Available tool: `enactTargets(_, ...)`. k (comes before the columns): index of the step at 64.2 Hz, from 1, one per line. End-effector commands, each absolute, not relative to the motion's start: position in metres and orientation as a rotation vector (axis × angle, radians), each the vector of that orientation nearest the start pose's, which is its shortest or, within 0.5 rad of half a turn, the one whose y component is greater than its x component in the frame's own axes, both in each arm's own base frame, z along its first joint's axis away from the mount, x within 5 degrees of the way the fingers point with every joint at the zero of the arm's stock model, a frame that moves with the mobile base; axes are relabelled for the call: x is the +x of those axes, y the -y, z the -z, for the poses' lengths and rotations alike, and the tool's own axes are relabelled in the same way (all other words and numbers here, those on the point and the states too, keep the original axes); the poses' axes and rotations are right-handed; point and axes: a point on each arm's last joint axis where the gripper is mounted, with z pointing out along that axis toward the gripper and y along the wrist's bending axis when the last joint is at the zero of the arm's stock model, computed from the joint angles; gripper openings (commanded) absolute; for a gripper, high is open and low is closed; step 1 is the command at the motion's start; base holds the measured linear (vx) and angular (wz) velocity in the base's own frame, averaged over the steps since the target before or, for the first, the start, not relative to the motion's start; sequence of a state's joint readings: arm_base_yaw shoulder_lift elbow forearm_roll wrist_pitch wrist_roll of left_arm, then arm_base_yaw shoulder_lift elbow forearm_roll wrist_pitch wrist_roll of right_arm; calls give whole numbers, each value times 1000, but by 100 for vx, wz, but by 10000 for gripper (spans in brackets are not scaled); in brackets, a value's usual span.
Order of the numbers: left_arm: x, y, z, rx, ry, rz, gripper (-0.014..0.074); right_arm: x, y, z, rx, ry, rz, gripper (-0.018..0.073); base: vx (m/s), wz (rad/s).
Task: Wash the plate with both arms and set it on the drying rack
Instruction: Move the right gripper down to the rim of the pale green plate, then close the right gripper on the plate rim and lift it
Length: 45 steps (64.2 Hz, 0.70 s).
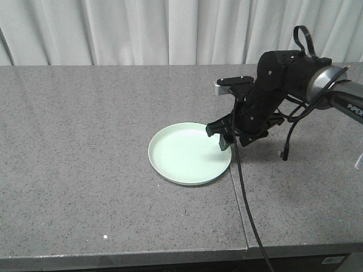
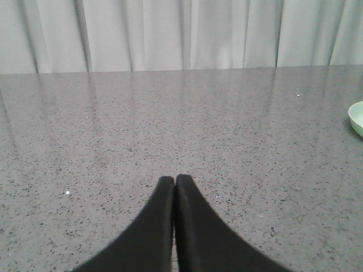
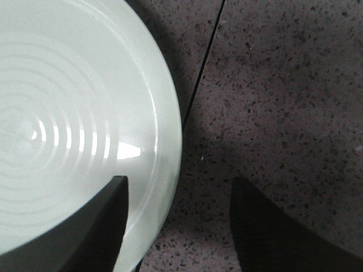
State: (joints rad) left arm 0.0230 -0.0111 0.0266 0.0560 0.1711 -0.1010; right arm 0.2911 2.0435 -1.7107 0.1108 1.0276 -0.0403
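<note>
The fingers (image 3: 266, 232) of the right gripper (image 3: 178, 224) are standing apart, one hanging over the plate (image 1: 187, 154) just inside its rim and the other over the bare countertop (image 1: 85, 141) outside it. They are straddling the edge without pinching it. I take that to be the point of the pose: the plate is lying flat with only a low upturned lip, so the rim is the one place a two-finger grip could catch.

The plate is sitting face up near the middle of the grey speckled countertop, its right edge next to the seam (image 1: 237, 192) between two slabs. The right arm (image 1: 283, 73) is bending down to it from the far right, with a black cable (image 1: 244, 187) trailing over the front edge.

The left gripper (image 2: 174, 224) is hovering nearly level well above bare stone well apart from the plate, its two fingers pressed together with nothing between them. Only a sliver of the plate is showing at the right border of its wrist view. It looks to be waiting its turn.

No drying rack is showing in any view; only a pale curtain (image 1: 142, 28) is hanging behind.

As for writing, white letters on the right arm's link (image 1: 353, 106) are reading "PIPE" before the frame cuts them off. The plate itself is carrying no mark.
</note>
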Motion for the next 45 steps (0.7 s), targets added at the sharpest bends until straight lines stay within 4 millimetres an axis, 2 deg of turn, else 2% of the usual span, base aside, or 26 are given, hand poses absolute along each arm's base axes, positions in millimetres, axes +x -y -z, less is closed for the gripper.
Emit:
enactTargets(1, 56, -1, -189, -62, -1606, 28, -6, 417, -140, -258, -426, -2728, -205, 400, 0, 0)
enactTargets(11, 56, -1, -189, -62, -1606, 28, -6, 421, -146, -247, -461, -2744, -163, 392, 0, 0)
enactTargets(18, 56, -1, -189, -62, -1606, 28, -6, 424, -145, -242, -421, -2775, -148, 342, 0, 0)
enactTargets(23, 56, -1, -189, -62, -1606, 28, -6, 426, -145, -240, -407, -2780, -150, 260, 0, 0)
enactTargets(33, 56, -1, -189, -62, -1606, 28, -6, 426, -145, -242, -417, -2768, -149, -14, 0, 0)
enactTargets(45, 56, -1, -189, -62, -1606, 28, -6, 426, -141, -248, -394, -2764, -182, -11, 0, 0)
